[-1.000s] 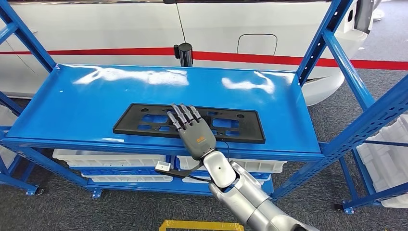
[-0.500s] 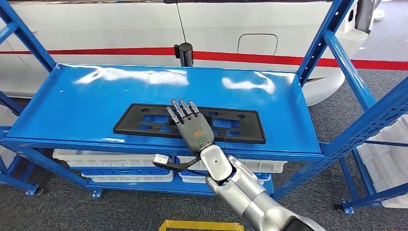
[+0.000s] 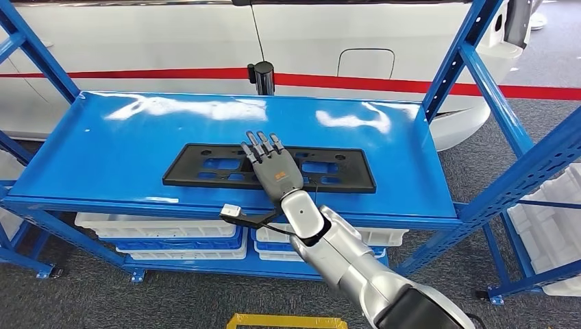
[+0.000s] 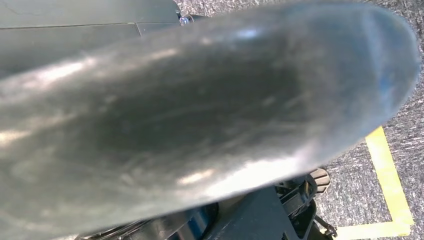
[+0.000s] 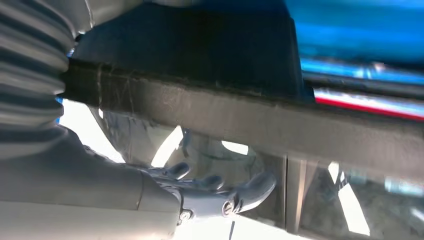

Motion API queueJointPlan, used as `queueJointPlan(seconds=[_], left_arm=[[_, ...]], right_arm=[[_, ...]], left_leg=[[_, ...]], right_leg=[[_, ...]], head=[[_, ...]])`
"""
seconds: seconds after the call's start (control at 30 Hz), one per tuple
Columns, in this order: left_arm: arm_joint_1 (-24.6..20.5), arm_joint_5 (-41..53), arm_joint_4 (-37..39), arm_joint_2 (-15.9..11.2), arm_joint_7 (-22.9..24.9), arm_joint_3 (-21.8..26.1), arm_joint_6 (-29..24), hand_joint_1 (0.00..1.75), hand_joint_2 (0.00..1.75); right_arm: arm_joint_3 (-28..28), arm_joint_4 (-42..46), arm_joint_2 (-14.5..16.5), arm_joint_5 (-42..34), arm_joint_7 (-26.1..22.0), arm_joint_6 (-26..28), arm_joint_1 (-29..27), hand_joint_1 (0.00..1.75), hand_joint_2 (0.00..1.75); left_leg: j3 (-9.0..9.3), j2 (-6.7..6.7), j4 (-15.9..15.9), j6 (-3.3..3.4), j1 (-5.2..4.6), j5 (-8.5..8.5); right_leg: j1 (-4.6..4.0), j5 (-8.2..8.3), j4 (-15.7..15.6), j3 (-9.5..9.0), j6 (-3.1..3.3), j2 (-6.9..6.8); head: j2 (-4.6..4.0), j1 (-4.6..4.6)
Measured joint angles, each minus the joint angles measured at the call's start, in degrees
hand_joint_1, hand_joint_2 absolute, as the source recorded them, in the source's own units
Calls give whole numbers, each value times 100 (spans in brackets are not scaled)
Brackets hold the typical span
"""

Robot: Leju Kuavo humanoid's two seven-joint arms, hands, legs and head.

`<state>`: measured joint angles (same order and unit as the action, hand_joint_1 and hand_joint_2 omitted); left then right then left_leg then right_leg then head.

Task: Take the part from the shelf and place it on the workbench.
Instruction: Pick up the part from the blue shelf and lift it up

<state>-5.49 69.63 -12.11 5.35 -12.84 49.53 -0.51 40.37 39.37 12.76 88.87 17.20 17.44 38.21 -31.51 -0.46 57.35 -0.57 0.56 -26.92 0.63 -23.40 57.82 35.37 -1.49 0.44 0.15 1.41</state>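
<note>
on the part [image 3: 268, 168], right hand [image 3: 273, 168] flat

We see the part [image 3: 205, 167] lying flat on the shelf [image 3: 103, 147], nearer its front edge than its back. Our right hand [image 3: 274, 171] rests on the part's middle. Bins [image 3: 157, 229] sit below the shelf, a car [image 3: 171, 41] behind it.

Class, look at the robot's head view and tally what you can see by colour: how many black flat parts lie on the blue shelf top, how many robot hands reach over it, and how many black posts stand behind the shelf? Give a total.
Black flat part: 1
Right hand: 1
Black post: 1
Total: 3
</note>
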Motion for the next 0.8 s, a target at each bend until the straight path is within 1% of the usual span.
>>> queueJointPlan(seconds=[0.03,0.07,0.1,0.17,0.2,0.23,0.37,0.47,0.5,0.6,0.8], left_arm=[[-6,4,0,0,9,0,-1,0,0],[-12,6,0,0,14,0,-2,0,0],[-18,8,0,-1,18,0,-3,0,0],[-26,9,0,-2,2,0,-7,0,0],[-28,5,0,-2,-26,0,-13,0,0],[-32,-1,0,-2,-70,0,-21,0,0],[-61,-60,0,-2,-269,0,-92,0,0],[-71,-96,0,-2,-341,0,-126,0,0],[-71,-107,0,-2,-361,1,-128,0,0],[-71,-127,0,0,-424,2,-129,0,0],[-71,-130,0,0,-440,2,-128,0,0]], right_arm=[[-16,-105,24,-6,2,-107,77,0,175],[-36,-203,46,-12,2,-198,153,13,175],[-58,-294,66,-16,2,-263,219,34,175],[-92,-437,90,-22,1,-332,306,100,175],[-104,-498,99,-29,1,-368,333,122,175],[-115,-551,106,-44,2,-422,353,135,175],[-159,-737,126,-118,4,-904,465,157,175],[-170,-849,144,-117,28,-1317,549,154,175],[-169,-874,148,-111,39,-1387,565,155,175],[-168,-920,154,-99,52,-1437,594,165,175],[-168,-928,156,-98,52,-1438,598,164,175]], left_leg=[[5,0,0,0,0,0],[11,-1,0,0,-1,-1],[16,-2,0,0,-1,-1],[22,-2,0,0,-2,-1],[24,-1,0,0,-3,-2],[26,0,0,0,-4,-2],[42,1,0,1,-6,-2],[54,0,-1,0,-6,-3],[56,0,-1,0,-6,-3],[58,-1,-1,0,-6,-3],[59,-2,-1,0,-7,-3]], right_leg=[[0,0,0,-5,0,0],[0,0,-1,-11,0,0],[0,-1,-1,-17,0,-1],[0,-1,-1,-25,0,-1],[0,-1,-2,-26,0,-1],[0,-1,-2,-27,0,0],[1,-1,-2,-43,0,0],[1,-1,-3,-54,0,0],[1,-1,-3,-55,0,0],[1,-1,-3,-59,0,0],[1,-1,-3,-60,0,-1]], head=[[0,-1],[0,-1],[0,-1],[0,-1],[0,-1],[0,-1],[0,-1],[0,-1],[0,-1],[0,-1],[0,-1]])
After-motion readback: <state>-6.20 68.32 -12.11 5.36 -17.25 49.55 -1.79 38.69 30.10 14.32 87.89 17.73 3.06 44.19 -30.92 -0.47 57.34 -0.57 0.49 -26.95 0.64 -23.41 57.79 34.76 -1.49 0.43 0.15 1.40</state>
